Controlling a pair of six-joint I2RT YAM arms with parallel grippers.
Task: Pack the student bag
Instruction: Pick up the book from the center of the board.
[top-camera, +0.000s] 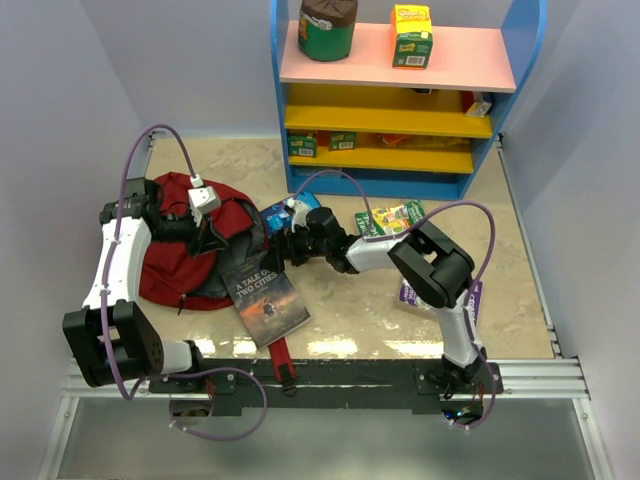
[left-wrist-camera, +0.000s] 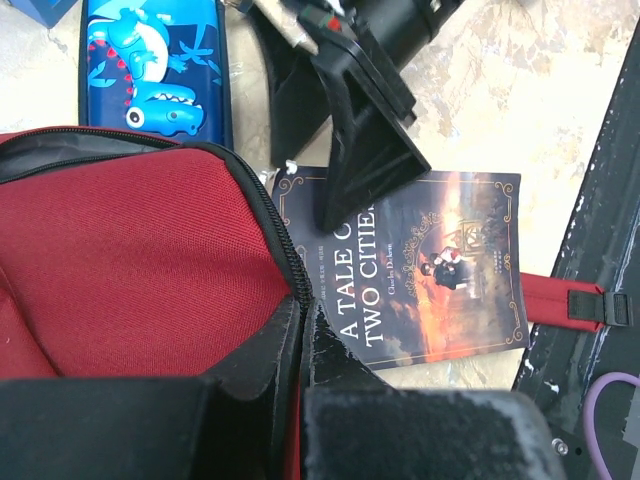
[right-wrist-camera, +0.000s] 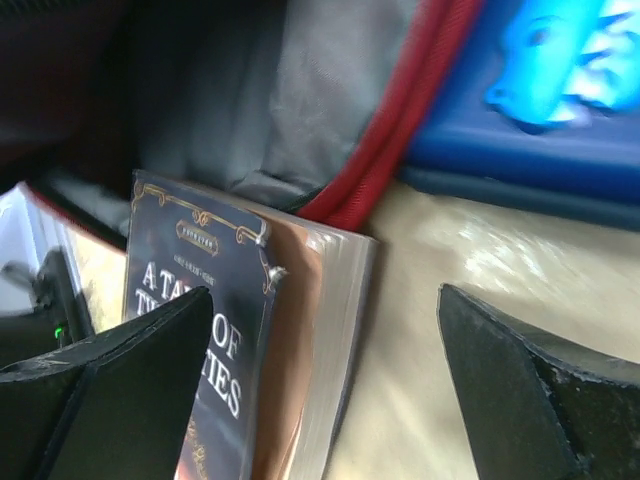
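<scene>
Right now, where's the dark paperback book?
Top view, left of centre: the dark paperback book lies on the table, its far end at the open dark red fabric backpack.

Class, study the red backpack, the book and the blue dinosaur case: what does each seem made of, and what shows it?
Red backpack: matte woven fabric, its weave visible. Book: paper, going by the stacked page edges, under a slightly glossy printed card cover. Blue dinosaur case: smooth printed shell, perhaps plastic or coated fabric; unclear which.
</scene>
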